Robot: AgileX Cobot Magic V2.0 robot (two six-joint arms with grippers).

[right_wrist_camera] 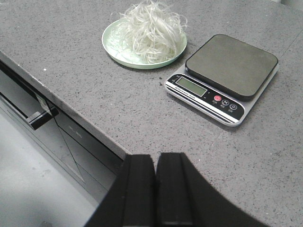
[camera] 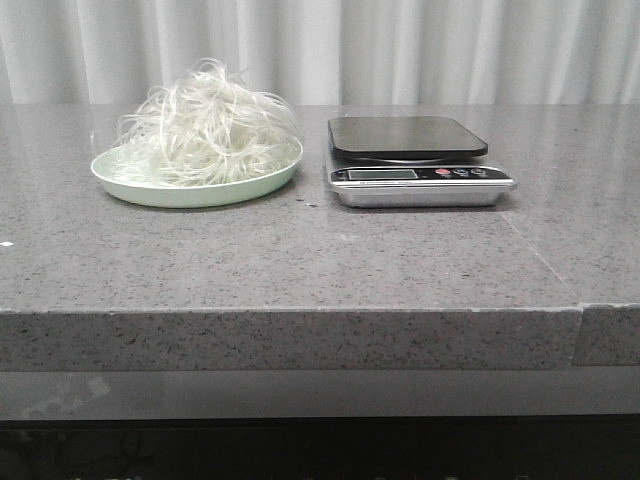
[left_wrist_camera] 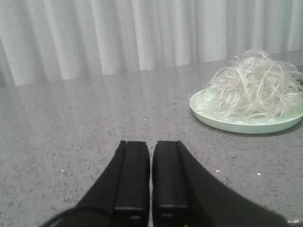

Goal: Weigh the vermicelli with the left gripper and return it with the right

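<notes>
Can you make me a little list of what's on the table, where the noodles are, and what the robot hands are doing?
noodles: vermicelli heaped on the plate
plate: pale green plate, left of the scale
scale: scale, platform bare
counter: grey speckled table
left gripper: left gripper shut, holding nothing, away from the plate
right gripper: right gripper shut, holding nothing, high over the table's front edge
weighing: not started
</notes>
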